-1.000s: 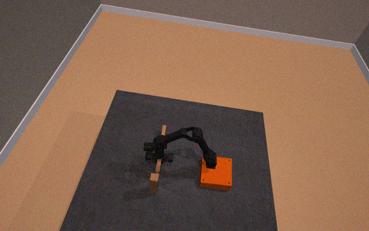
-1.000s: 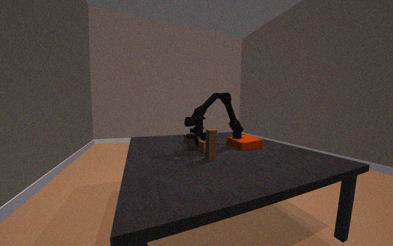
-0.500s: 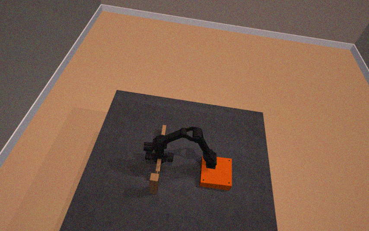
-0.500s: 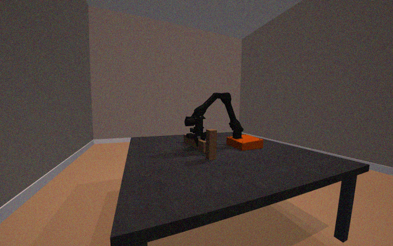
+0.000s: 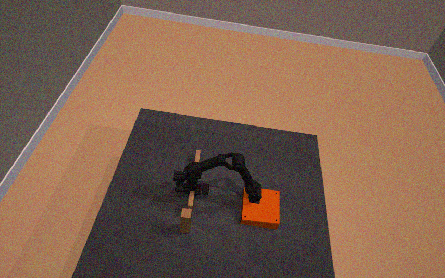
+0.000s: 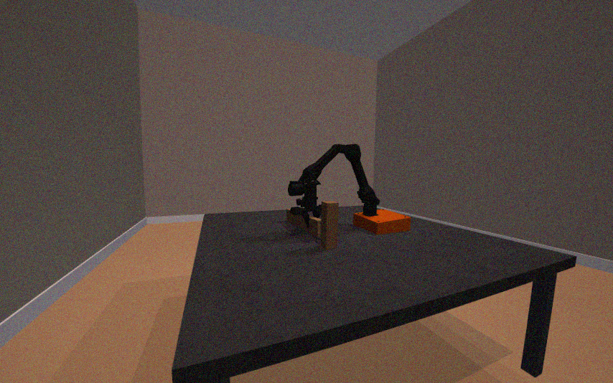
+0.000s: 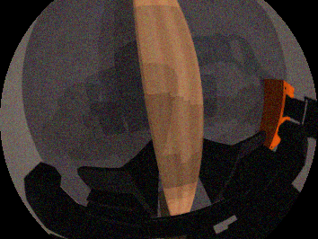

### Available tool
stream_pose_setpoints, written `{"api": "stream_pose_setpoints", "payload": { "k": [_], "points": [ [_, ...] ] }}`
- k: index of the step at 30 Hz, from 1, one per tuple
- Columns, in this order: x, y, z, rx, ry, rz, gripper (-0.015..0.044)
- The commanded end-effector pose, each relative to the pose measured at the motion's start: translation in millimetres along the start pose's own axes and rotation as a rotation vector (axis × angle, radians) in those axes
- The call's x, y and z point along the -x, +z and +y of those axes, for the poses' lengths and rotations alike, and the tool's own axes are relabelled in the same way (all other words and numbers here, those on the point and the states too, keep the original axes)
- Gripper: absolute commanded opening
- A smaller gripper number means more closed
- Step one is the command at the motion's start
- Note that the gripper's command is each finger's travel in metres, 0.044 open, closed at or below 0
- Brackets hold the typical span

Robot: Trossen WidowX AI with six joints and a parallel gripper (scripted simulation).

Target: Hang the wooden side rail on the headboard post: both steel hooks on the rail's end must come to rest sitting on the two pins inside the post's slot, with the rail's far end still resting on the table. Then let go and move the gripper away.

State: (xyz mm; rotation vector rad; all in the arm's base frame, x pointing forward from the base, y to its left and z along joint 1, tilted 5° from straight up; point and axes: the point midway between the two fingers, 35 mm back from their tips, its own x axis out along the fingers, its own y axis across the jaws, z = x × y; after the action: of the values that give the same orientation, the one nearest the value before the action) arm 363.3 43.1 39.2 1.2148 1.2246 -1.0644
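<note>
The steel hooks and the slot pins are too small to make out in any view; whether the rail [image 5: 190, 198] end touches the post [image 5: 185, 220] cannot be told. From above, the hand [image 5: 191, 187] covers the rail's middle; in the wrist view, the rail [image 7: 167, 98] is cut by the lens rim and its lower end is hidden behind the black fingers; the bench [image 6: 316, 289] near corner runs off the exterior picture's bottom edge.
</note>
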Motion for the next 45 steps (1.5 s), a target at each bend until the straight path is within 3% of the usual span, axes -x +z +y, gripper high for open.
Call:
{"api": "stream_pose_setpoints", "payload": {
  "k": [1,45],
  "points": [
    [8.8,0.4,4.7,0.000,0.025,-0.005,0.0000],
    [16.1,0.4,4.5,0.000,0.025,-0.005,0.0000]
  ]
}}
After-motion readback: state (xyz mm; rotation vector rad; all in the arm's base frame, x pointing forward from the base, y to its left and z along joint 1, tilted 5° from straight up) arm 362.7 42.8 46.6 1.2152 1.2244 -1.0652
